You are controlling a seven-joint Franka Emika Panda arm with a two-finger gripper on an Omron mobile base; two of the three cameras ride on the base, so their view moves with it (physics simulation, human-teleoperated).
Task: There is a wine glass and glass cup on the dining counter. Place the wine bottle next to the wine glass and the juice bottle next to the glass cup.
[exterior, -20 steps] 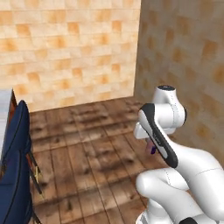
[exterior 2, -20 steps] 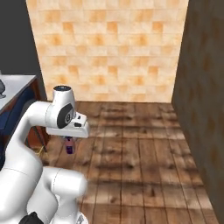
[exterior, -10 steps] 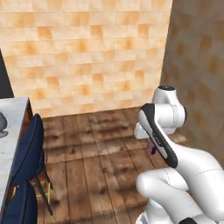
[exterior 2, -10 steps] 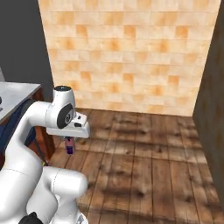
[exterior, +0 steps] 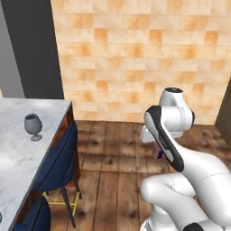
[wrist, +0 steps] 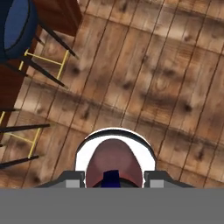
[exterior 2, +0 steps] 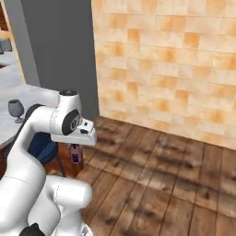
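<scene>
My gripper (wrist: 114, 180) is shut on the juice bottle (wrist: 114, 159), a squat pinkish-red bottle with a dark purple patch on its side, held above the wooden floor. From the side, the juice bottle (exterior 2: 75, 154) hangs under the hand, and its purple patch (exterior: 158, 154) peeks out beside the forearm. The wine glass (exterior: 33, 127) (exterior 2: 15, 109), grey and stemmed, stands upright on the dining counter (exterior: 18, 158) (exterior 2: 37, 94), well to the left of the gripper. The wine bottle and the glass cup are out of view.
Dark blue stools (exterior: 61, 155) (exterior 2: 44, 144) (wrist: 15, 24) stand along the counter's near side, between it and the arm. A tan brick wall (exterior: 144, 58) closes the far side, with a dark grey wall panel (exterior 2: 60, 50) to its left. Bare wooden floor (exterior 2: 166, 184) lies to the right.
The whole picture has shifted as the base drove: the counter, wine glass and stools have come further into view at the left. The arm keeps its pose with the bottle gripped.
</scene>
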